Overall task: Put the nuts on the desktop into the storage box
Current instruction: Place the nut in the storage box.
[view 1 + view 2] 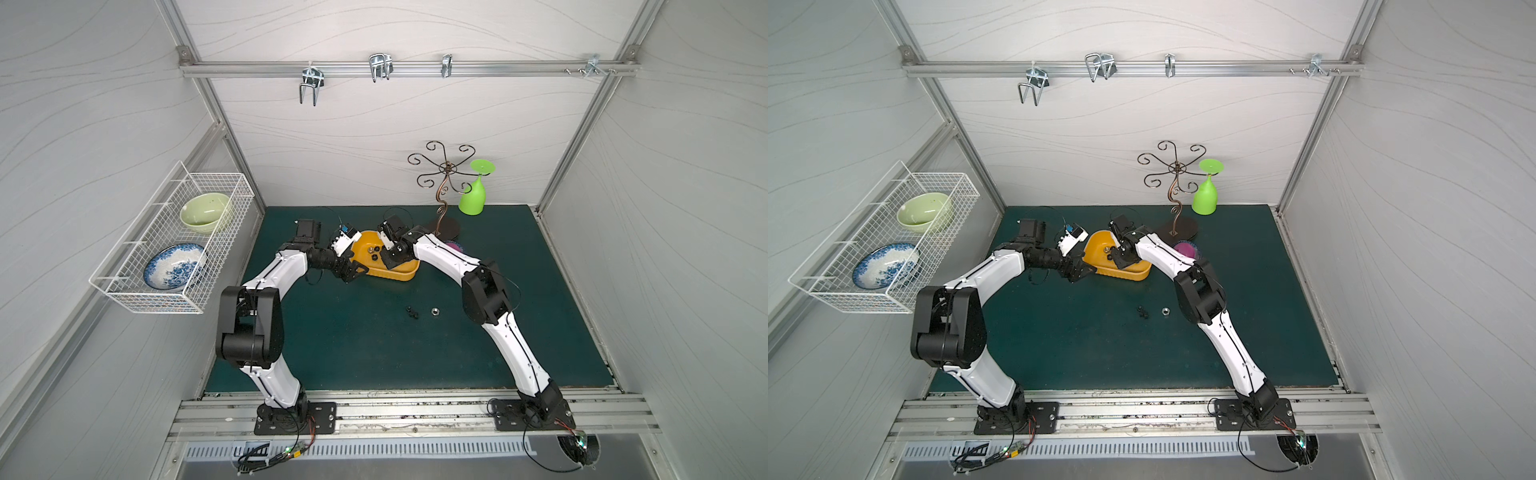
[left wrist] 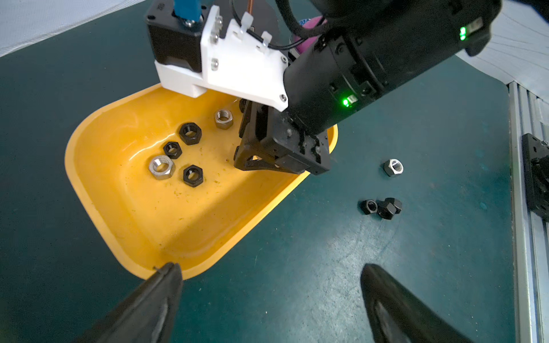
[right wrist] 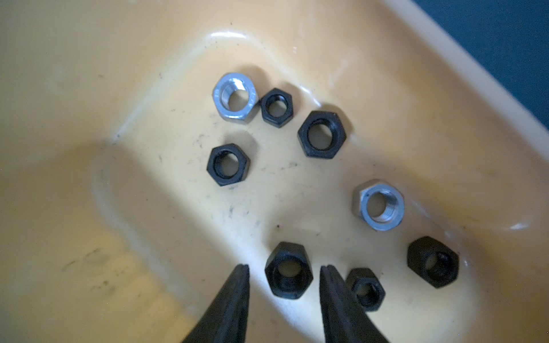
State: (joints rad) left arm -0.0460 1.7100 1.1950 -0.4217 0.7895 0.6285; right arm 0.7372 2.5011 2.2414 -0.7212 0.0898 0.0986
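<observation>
Leftmost, the white-and-black left arm (image 1: 274, 268) rose from its base on the grey front rail (image 1: 415, 409), folded at a high elbow and reached forward with its wrist nearly level. Its left gripper (image 2: 269, 268) stood wide open and empty, with one fingertip (image 2: 166, 282) by the rim of the shallow yellow-orange plastic storage box (image 1: 403, 272) and the other over the bare dark teal-green bench (image 1: 353, 345). The box sat on the bench towards the back, between the two wrists. Inside it lay eight small hex nuts (image 3: 322, 138), six black and two silver. The right gripper (image 3: 284, 267) pointed down into the box with its jaws parted; a black nut (image 3: 288, 270) lay between the fingers with a gap on each side. Nearer the front, three black nuts (image 1: 412, 312) clustered on the bench, with one silver nut (image 1: 435, 311) just beside them. Rightmost, the right arm (image 1: 515, 345) climbed from its base to a bent elbow, then sloped down to the box.
</observation>
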